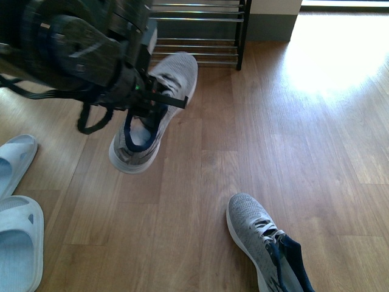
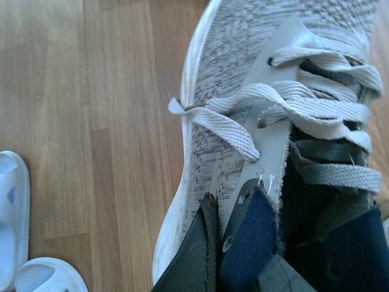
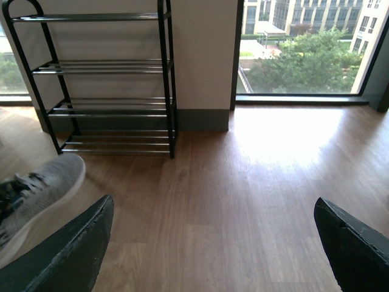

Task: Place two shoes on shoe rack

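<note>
My left gripper (image 1: 159, 100) is shut on one grey sneaker (image 1: 179, 76), pinching the side of its navy-lined collar (image 2: 243, 243) beside the laces. Its toe points toward the shoe rack (image 1: 200, 30), which stands at the far wall with black frame and chrome rods. Its sole is clear of the floor. The other grey sneaker (image 1: 258, 234) lies on the floor near me, to the right. In the right wrist view, my right gripper (image 3: 213, 243) is open over bare floor, facing the shoe rack (image 3: 109, 67), with the held sneaker's toe (image 3: 45, 182) at the edge.
Two pale blue slides (image 1: 15, 158) (image 1: 18, 249) lie on the wooden floor at the left. A white wall and a tall window (image 3: 304, 48) stand behind and beside the rack. Sunlight glares on the floor at the far right (image 1: 328, 55).
</note>
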You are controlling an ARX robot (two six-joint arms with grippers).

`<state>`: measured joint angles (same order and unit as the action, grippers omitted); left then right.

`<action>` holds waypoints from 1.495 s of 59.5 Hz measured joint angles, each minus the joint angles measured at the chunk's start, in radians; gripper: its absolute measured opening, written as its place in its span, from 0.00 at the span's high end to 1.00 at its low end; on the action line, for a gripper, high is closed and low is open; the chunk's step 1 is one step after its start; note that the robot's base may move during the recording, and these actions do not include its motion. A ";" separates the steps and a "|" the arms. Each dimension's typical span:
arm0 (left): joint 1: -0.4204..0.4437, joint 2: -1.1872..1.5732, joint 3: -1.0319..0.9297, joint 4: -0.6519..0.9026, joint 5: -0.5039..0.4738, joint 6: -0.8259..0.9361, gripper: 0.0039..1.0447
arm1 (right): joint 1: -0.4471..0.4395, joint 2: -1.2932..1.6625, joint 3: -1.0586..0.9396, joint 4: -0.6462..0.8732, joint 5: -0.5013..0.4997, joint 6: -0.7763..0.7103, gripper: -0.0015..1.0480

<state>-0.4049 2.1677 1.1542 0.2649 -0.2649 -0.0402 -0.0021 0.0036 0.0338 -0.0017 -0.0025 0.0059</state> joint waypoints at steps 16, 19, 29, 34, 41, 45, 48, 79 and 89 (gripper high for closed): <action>-0.042 -0.560 -0.475 0.081 -0.141 -0.058 0.99 | 0.000 0.000 0.000 0.000 0.000 0.000 0.09; -0.063 -0.673 -0.549 0.057 -0.178 -0.063 0.99 | 0.000 0.000 0.000 0.000 0.000 0.000 0.09; -0.180 -1.032 -0.718 -0.106 -0.334 -0.089 0.99 | 0.000 0.000 0.000 0.000 0.000 0.000 0.09; -0.274 -1.213 -0.770 -0.215 -0.457 -0.084 0.99 | 0.000 0.000 0.000 0.000 0.000 0.000 0.09; -0.322 -1.332 -0.786 -0.254 -0.513 -0.082 0.99 | 0.000 0.000 0.000 0.000 0.000 0.000 0.09; -0.321 -1.338 -0.786 -0.254 -0.526 -0.082 0.99 | 0.000 0.000 0.000 0.000 0.000 0.000 0.09; -0.322 -1.335 -0.787 -0.254 -0.523 -0.082 0.99 | 0.000 0.000 0.000 0.000 0.000 0.000 0.09; -0.327 -1.335 -0.789 -0.257 -0.520 -0.080 0.99 | 0.001 0.000 0.000 0.000 0.004 0.000 0.09; -0.325 -1.334 -0.789 -0.257 -0.527 -0.081 0.99 | 0.001 0.000 0.000 0.000 0.001 0.000 0.09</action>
<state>-0.7300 0.8337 0.3653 0.0078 -0.7921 -0.1211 -0.0013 0.0036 0.0338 -0.0017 -0.0013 0.0059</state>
